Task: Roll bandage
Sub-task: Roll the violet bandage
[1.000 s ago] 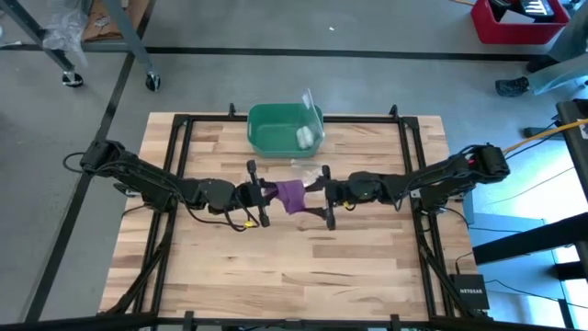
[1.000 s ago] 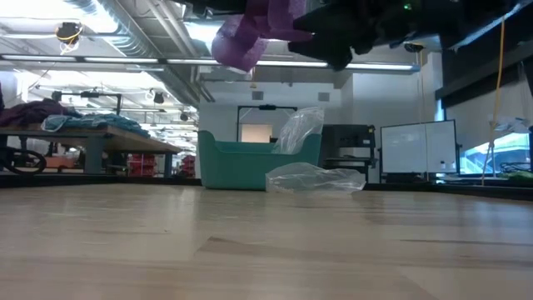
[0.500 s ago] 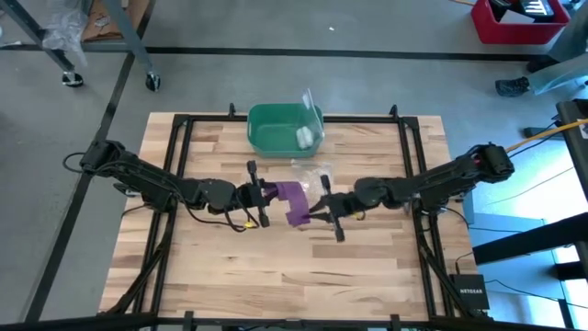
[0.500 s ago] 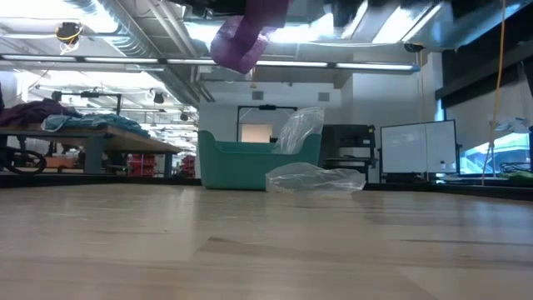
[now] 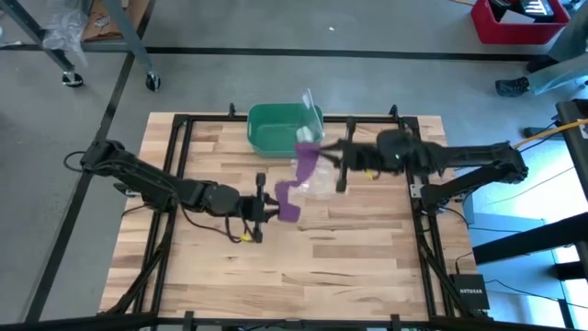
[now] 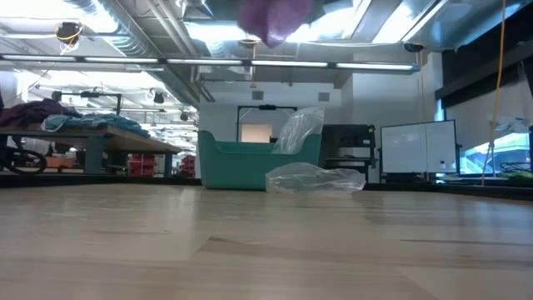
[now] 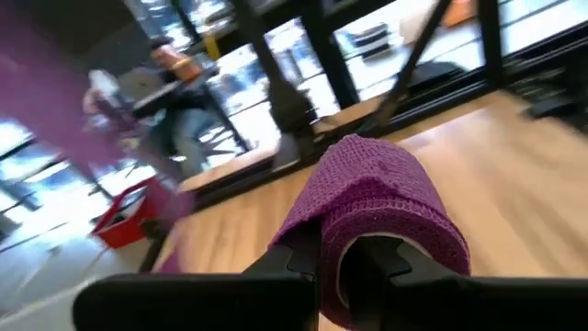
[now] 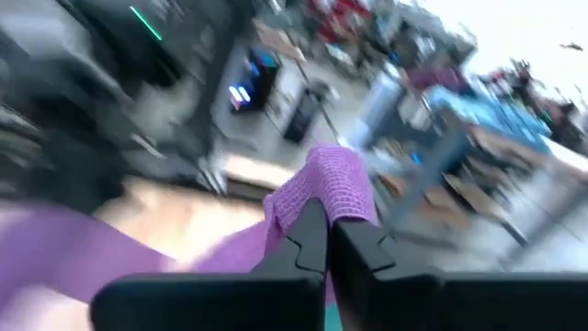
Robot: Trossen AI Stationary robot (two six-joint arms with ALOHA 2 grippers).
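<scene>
The purple bandage (image 5: 296, 182) hangs in the air above the table's middle, strung between my two grippers. Its rolled part (image 7: 381, 207) sits at my left gripper (image 5: 268, 208), which is shut on it. A loose strip runs from there up to my right gripper (image 5: 323, 156), which is shut on the strip's end (image 8: 329, 179), high up near the green bin. In the low view only a purple lump (image 6: 275, 17) shows at the top edge. My left gripper has the bandage's rolled part looped over the free ends of its two fingers (image 7: 317, 262). The fingers come nearly level from the table's left. The roll is lifted clear of the table. My right gripper pinches the strip's free end (image 8: 317, 198) between its two fingers, which come about level from the table's right. The end sticks up past the fingertips. The rest of the strip (image 8: 101, 248) trails away toward the left gripper, clear of the table.
A green bin (image 5: 272, 127) stands at the table's far middle with a small white roll (image 5: 304, 138) inside. A clear plastic bag (image 6: 315, 177) lies just in front of it. Black frame rails (image 5: 184, 138) run around the tabletop.
My right gripper has shut on the bandage's end, then risen quickly and gone toward the far edge, near the bin. That has drawn a strip out of the bunched bandage. My left gripper has shifted a little toward the near edge with the rolled part.
</scene>
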